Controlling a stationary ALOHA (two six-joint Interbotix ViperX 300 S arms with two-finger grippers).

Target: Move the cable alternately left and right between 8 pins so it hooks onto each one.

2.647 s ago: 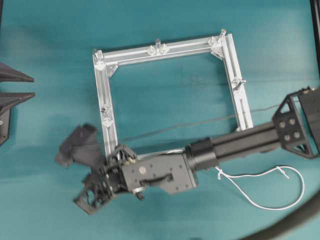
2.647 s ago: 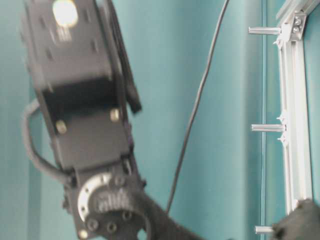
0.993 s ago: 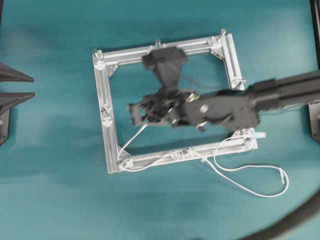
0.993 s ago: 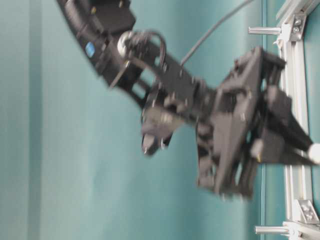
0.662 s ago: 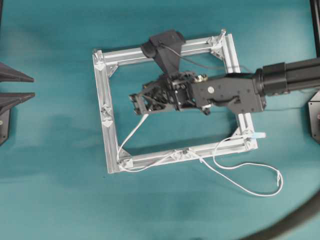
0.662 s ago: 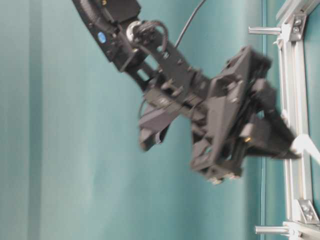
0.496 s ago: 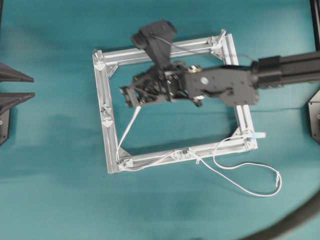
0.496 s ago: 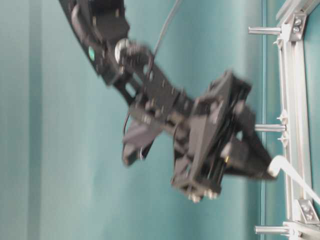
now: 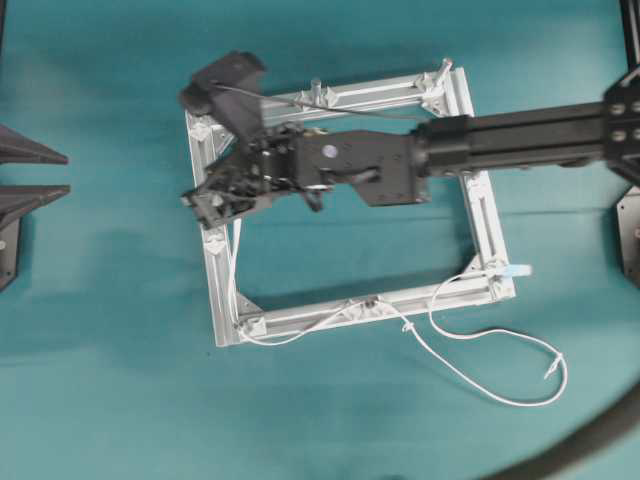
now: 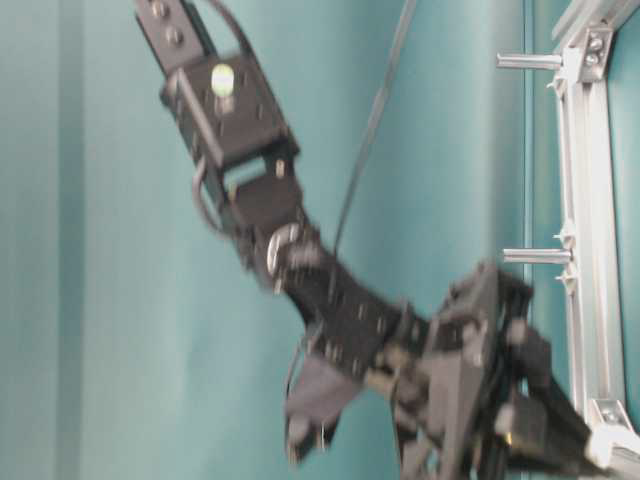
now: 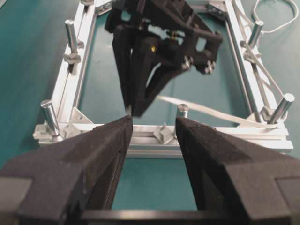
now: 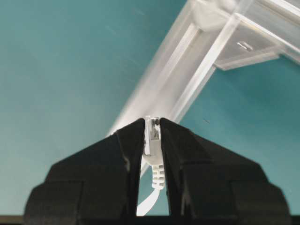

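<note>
White and flat, the cable (image 9: pixel 455 365) trails off the aluminium frame (image 9: pixel 481 215). Right gripper (image 12: pixel 151 136) pinches its plug end; left gripper (image 11: pixel 153 129) gapes empty.

Cable (image 9: pixel 462 371): thin white cord. Its white plug end was pinched between the right gripper's (image 12: pixel 151 140) fingers over the frame's left bar. From there it ran down that bar, rounded the bottom-left corner, followed the bottom bar, then trailed off in a slack loop on the surface. Pins (image 11: pixel 71 36): short silvery upright posts on small angular brackets, spaced around the frame.
</note>
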